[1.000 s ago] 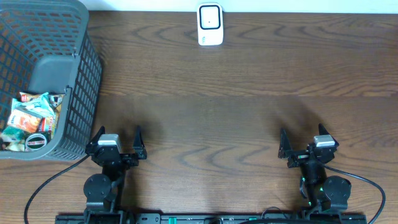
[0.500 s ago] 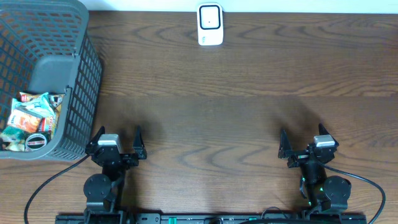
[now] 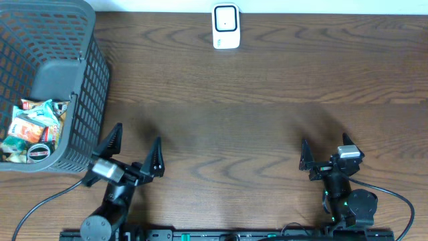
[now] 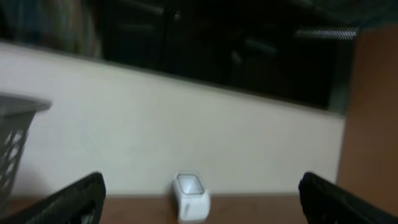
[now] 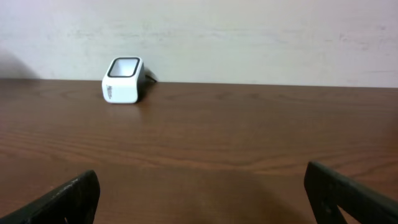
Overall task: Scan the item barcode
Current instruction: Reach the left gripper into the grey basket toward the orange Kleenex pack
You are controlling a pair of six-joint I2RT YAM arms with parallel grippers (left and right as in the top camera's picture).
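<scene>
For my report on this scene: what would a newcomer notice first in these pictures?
The eye falls first on the grey plastic mesh basket at the left end of the dark wooden table, with colourful snack packets lying in it. Next comes the small white barcode scanner, alone at the middle of the far edge. At the near edge, the left gripper and the right gripper both stand open and hold nothing.

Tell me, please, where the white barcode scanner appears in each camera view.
Overhead: barcode scanner at top centre, by the table's far edge.
Left wrist: barcode scanner at bottom centre, blurred, just above the frame edge.
Right wrist: barcode scanner in the upper left, standing on the table.
Shared landmark: the brown wooden table.
</scene>
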